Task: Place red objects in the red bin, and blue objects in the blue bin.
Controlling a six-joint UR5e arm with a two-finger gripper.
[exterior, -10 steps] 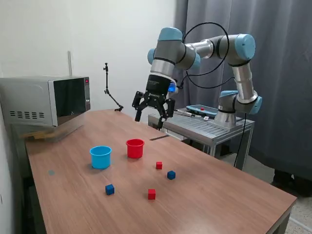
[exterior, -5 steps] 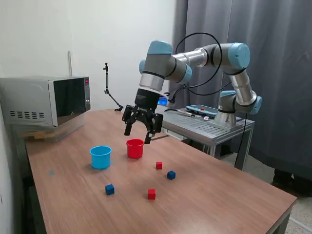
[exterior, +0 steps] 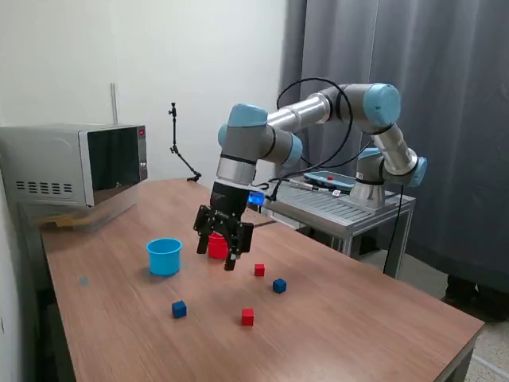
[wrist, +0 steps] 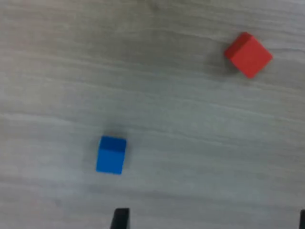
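Note:
My gripper hangs open and empty just above the table, in front of the red bin, which it partly hides. The blue bin stands to the exterior view's left of it. One red cube and one blue cube lie to the gripper's right in the exterior view. Nearer the table's front lie another blue cube and another red cube. The wrist view shows a blue cube and a red cube on the wood, with two dark fingertips at the frame's edge.
A microwave sits at the table's far corner on the exterior view's left. A grey metal stand carrying the arm's base stands beyond the table's far edge. A thin black holder rises at the back.
The arm has swung down and toward the exterior view's left, from high over the table's far edge to low in front of the red bin. The fingers stay open. The cubes and bins have not moved.

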